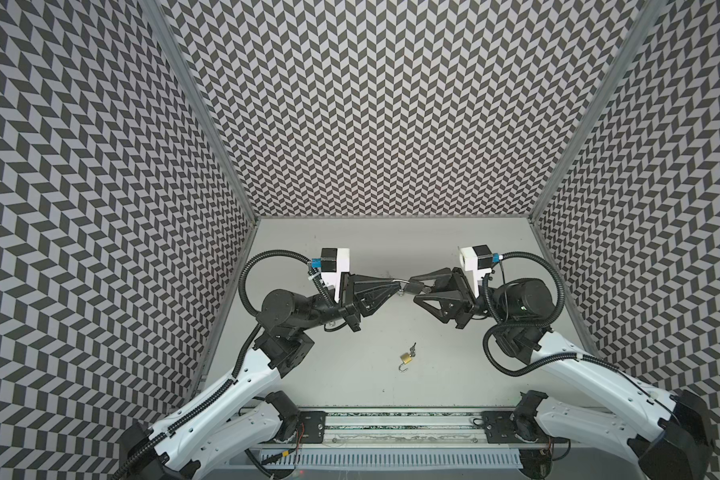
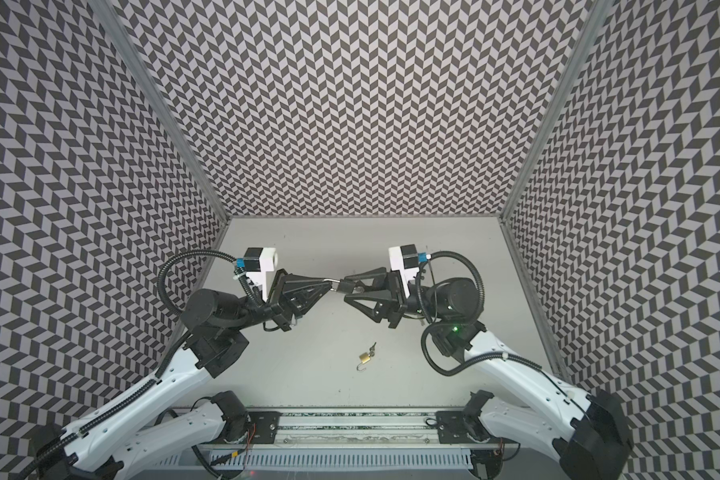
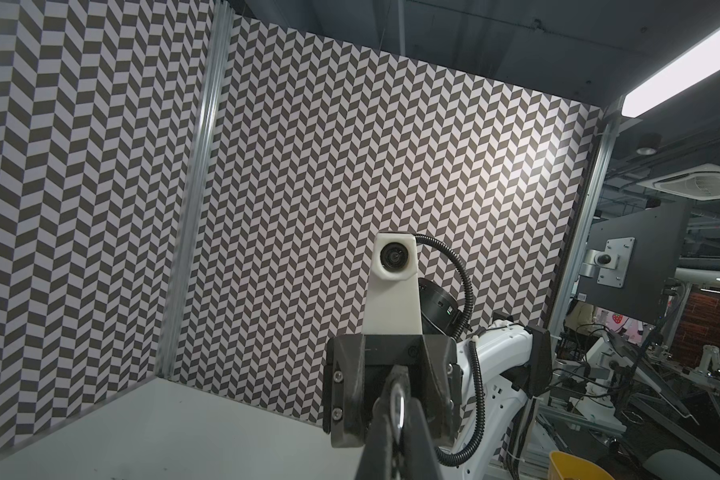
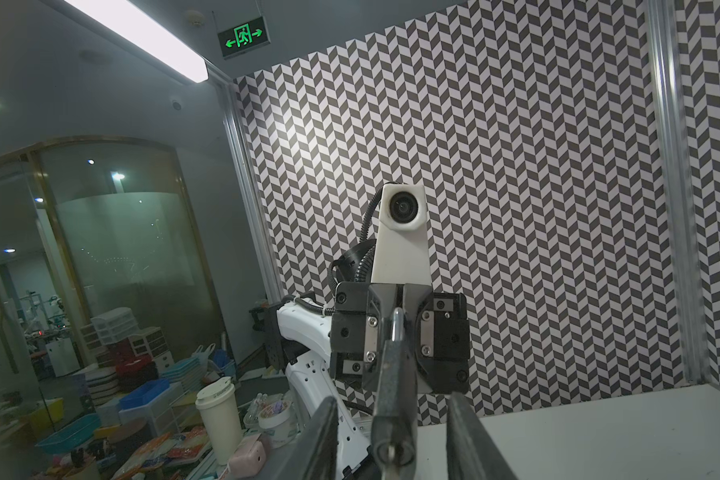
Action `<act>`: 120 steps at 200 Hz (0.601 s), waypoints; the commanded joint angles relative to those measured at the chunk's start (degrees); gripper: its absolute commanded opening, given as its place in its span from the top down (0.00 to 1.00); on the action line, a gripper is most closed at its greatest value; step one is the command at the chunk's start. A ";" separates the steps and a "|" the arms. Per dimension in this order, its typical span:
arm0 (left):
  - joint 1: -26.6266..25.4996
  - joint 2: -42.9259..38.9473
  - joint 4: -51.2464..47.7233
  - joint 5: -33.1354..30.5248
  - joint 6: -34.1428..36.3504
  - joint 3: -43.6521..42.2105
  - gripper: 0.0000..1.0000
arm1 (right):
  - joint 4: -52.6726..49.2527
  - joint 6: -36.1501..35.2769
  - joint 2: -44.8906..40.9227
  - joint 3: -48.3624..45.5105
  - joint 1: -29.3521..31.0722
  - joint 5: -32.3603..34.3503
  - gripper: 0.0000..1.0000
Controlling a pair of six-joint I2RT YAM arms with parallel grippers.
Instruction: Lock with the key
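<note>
**Two padlocks in view, no key turned yet**

In both top views the left gripper (image 1: 395, 284) and the right gripper (image 1: 414, 288) meet in the air at the middle of the frame, with a grey padlock (image 1: 410, 287) between them. The left gripper is pressed together on its silver shackle (image 3: 399, 409). In the right wrist view the right gripper's jaws stand spread, with a gap on each side of the lock body, so we judge that it does not grip. The keyhole (image 4: 393, 451) has a key in it. A brass padlock (image 1: 407, 357) lies on the table (image 1: 454, 374) at lower centre, its shackle open, with keys (image 1: 412, 347) at its other end. We think part of the work is left: gripping the key and turning it.
</note>
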 commanded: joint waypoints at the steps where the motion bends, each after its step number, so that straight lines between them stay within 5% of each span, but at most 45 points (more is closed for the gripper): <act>1: -0.24 -0.64 2.46 0.49 -0.44 -0.33 1.00 | 3.02 1.00 -0.57 1.17 0.26 0.90 0.50; 26: -0.21 -0.64 2.72 0.49 -0.62 -0.50 1.00 | 3.13 1.22 -0.62 1.08 0.31 1.17 0.51; 77: -0.23 -0.57 2.98 0.41 -0.83 -0.52 1.00 | 3.13 1.60 -0.44 1.08 0.34 0.91 0.72; 108: -0.19 -0.60 2.91 0.31 -0.73 -0.60 1.00 | 2.73 1.19 -0.78 1.06 0.36 1.00 1.00; 120: -0.15 -0.74 1.50 0.24 0.03 -0.32 1.00 | 2.18 0.20 -1.05 1.16 0.34 0.47 1.00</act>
